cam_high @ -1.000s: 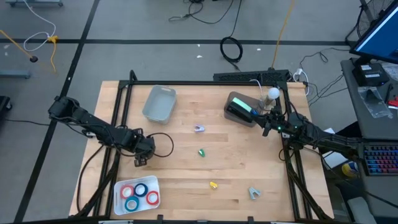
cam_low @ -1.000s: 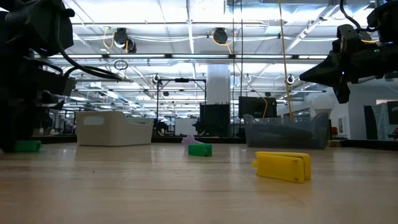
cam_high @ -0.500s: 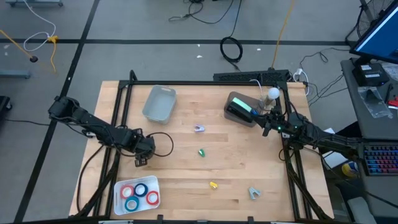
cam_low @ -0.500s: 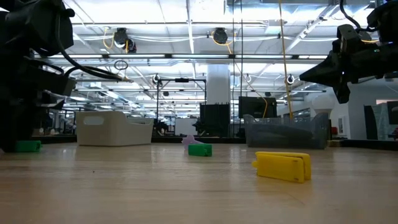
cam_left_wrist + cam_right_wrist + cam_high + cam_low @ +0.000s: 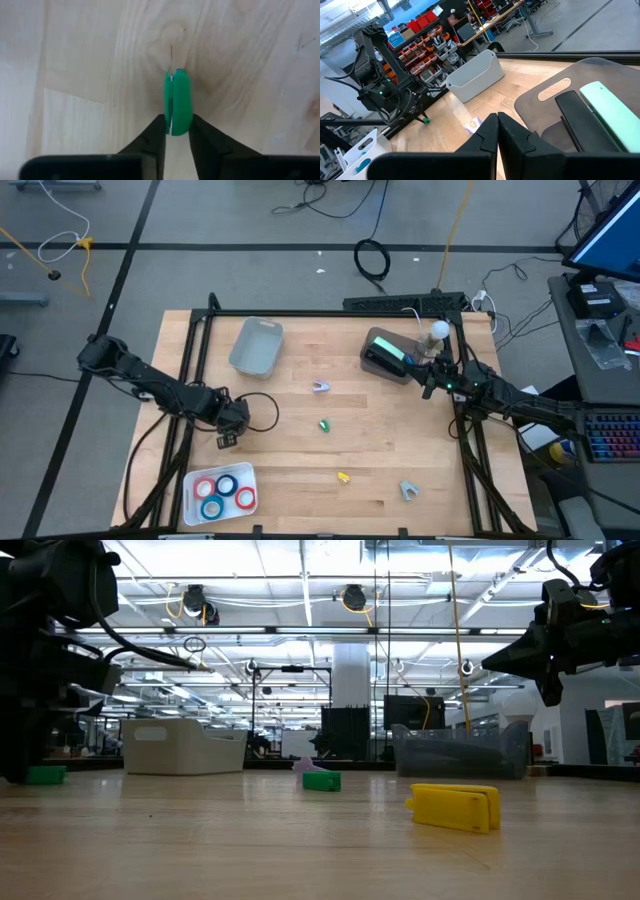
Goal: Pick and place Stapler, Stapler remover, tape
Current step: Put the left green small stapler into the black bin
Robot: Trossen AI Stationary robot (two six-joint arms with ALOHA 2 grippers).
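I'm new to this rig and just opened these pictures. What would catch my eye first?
The left gripper is down at the table's left side, its fingers closed on a small green stapler. At the near-left corner, a white tray holds red and blue tape rolls.

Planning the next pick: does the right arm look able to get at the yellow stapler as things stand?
Probably yes. The right gripper hangs shut near the dark bin, holding nothing, and only bare table lies between it and the yellow stapler.
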